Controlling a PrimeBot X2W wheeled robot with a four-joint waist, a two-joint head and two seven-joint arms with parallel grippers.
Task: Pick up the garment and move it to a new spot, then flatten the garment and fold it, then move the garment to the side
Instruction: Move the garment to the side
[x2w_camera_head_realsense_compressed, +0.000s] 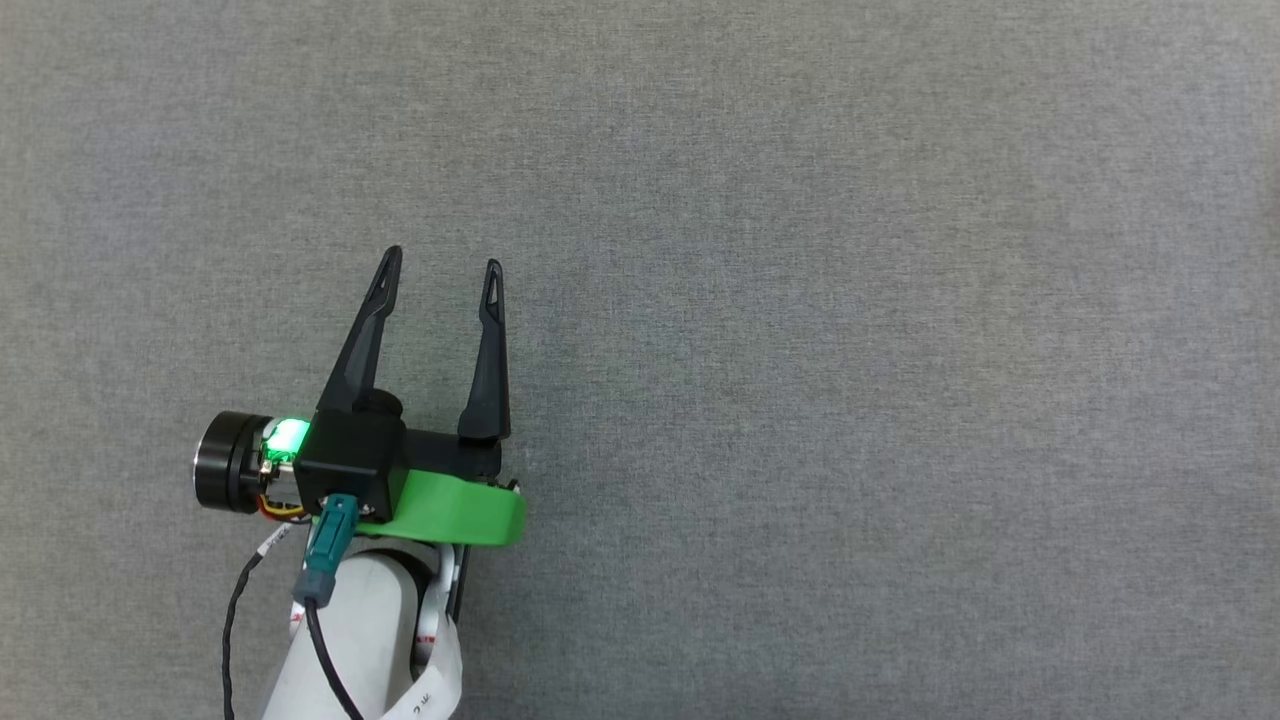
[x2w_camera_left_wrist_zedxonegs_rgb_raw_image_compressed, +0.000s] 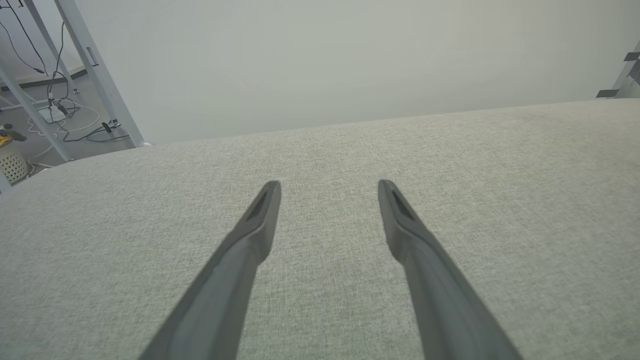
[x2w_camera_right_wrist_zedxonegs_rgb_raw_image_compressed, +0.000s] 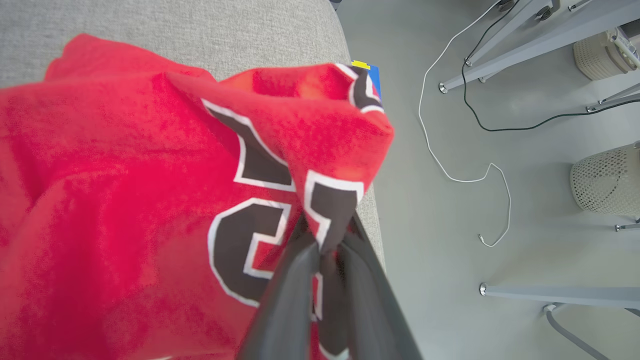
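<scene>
We pinch the garment (x2w_camera_right_wrist_zedxonegs_rgb_raw_image_compressed: 150, 175) by a fold at its black numeral in our right gripper (x2w_camera_right_wrist_zedxonegs_rgb_raw_image_compressed: 327, 240), the rest bunched beside the grey table's (x2w_camera_right_wrist_zedxonegs_rgb_raw_image_compressed: 200, 25) edge, while our left gripper (x2w_camera_head_realsense_compressed: 440, 268) hovers spread-jawed elsewhere over the table, so the right arm should carry it.
</scene>
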